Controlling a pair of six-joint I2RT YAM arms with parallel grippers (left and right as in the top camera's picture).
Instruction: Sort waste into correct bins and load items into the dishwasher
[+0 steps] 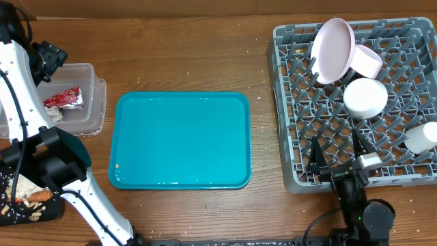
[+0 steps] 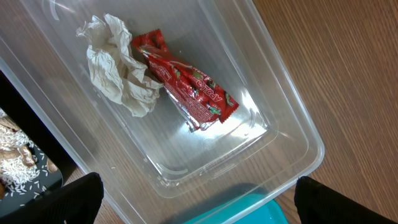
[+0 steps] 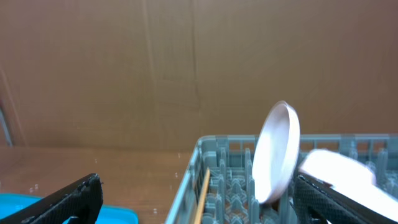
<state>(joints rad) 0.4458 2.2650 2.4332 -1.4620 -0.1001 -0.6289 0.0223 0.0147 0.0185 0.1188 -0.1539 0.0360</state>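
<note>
The left end effector [image 2: 199, 208] hangs over the clear tub [image 1: 95, 102] at the left side of the worktop [image 1: 205, 61]. Its jaws stand wide and nothing is between them. Inside the tub lie the red wrapper [image 2: 186, 84] and the paper wad [image 2: 118, 68], touching each other. Near the tub, at the front left corner, is the black tray [image 1: 51, 210], partly hidden by the left arm; the sausage [image 1: 39, 196] and pale scraps [image 1: 26, 184] lie on it. The teal tray [image 1: 181, 140] sits in the middle, between the tub and the rack [image 1: 293, 102]. In the rack the plate [image 1: 333, 49] stands almost upright at the back, and a bowl [image 1: 369, 60] leans on it. A second bowl [image 1: 365, 97] is just in front of them, and the cup [image 1: 420, 137] is at the right edge. The right end effector [image 1: 335, 154] is at the front edge of the rack, jaws wide, holding nothing. The right wrist view shows a thin wooden stick [image 3: 202, 196] in the rack.
</note>
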